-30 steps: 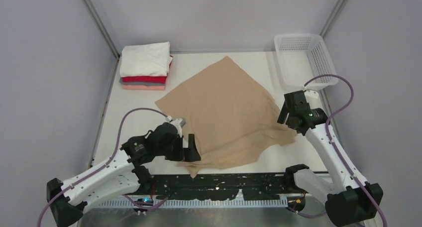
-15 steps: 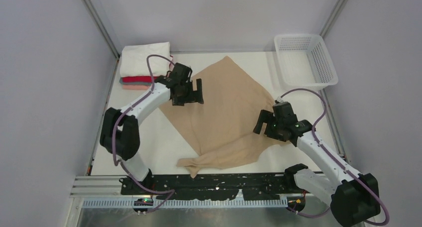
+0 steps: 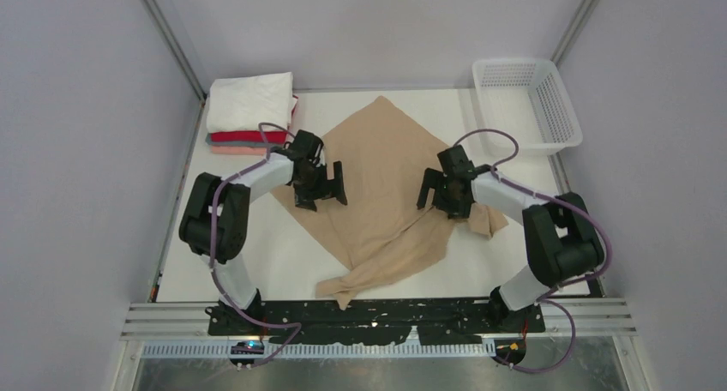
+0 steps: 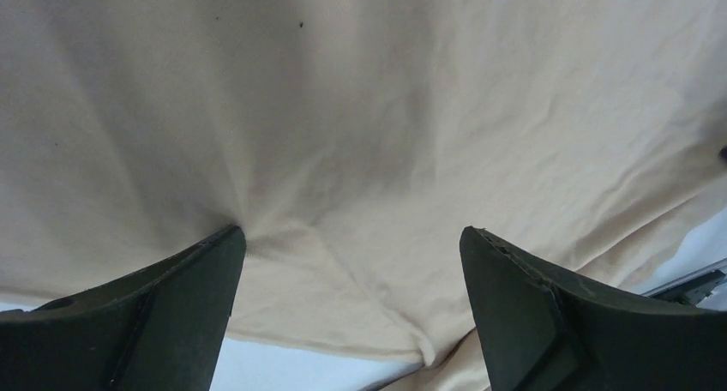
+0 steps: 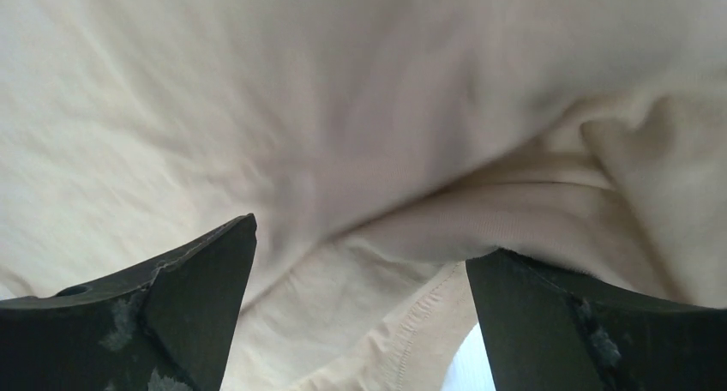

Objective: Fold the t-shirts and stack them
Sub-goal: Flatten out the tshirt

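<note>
Two pincers, both with fingers spread wide. Left pincer [image 3: 320,192] stood over the left part of one plain tan cloth t-shirt [image 3: 386,164], one fingertip [image 4: 214,254] pressing creases into it. Right pincer [image 3: 439,194] stood over the shirt's rumpled right edge. One stack of folded white, red, grey and salmon-pink t-shirts [image 3: 251,104] lay beyond the left pincer. One white plastic mesh basket [image 3: 561,117] lay beyond the right pincer.

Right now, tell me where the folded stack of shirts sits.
In the top view, the folded stack sits at the far left corner of the table, beside the spread tan shirt and just beyond the left gripper.
</note>
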Controlling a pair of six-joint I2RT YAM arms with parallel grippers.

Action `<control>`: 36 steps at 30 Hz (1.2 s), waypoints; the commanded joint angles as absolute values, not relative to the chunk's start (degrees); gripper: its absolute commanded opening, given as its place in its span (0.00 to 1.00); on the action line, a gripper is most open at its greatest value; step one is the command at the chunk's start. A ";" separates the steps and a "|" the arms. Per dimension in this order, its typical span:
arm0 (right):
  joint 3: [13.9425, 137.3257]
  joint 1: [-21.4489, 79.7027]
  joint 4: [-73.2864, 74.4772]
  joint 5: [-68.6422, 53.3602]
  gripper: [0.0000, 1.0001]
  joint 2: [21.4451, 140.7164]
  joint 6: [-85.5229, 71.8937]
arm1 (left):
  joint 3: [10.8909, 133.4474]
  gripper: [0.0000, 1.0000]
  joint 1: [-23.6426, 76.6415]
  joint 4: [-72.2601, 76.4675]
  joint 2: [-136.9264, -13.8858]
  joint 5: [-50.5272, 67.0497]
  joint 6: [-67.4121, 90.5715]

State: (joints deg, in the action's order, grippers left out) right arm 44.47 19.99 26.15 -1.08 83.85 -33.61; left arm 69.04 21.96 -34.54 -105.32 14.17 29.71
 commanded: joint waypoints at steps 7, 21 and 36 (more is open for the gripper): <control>86.75 21.31 27.55 0.88 0.98 116.82 -24.44 | 42.35 1.00 22.15 -28.85 -91.79 20.84 35.88; 113.77 23.44 34.85 8.37 0.95 120.89 -12.37 | 51.97 1.00 21.86 -40.41 -79.21 3.12 37.09; 54.38 35.39 20.05 3.17 0.95 75.72 -18.18 | 35.85 0.99 -10.13 -35.25 -60.93 -2.41 41.26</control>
State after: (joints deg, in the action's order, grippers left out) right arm 60.34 35.64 26.04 4.62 81.25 -15.62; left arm 35.20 -6.76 -39.92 -58.87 -2.87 41.12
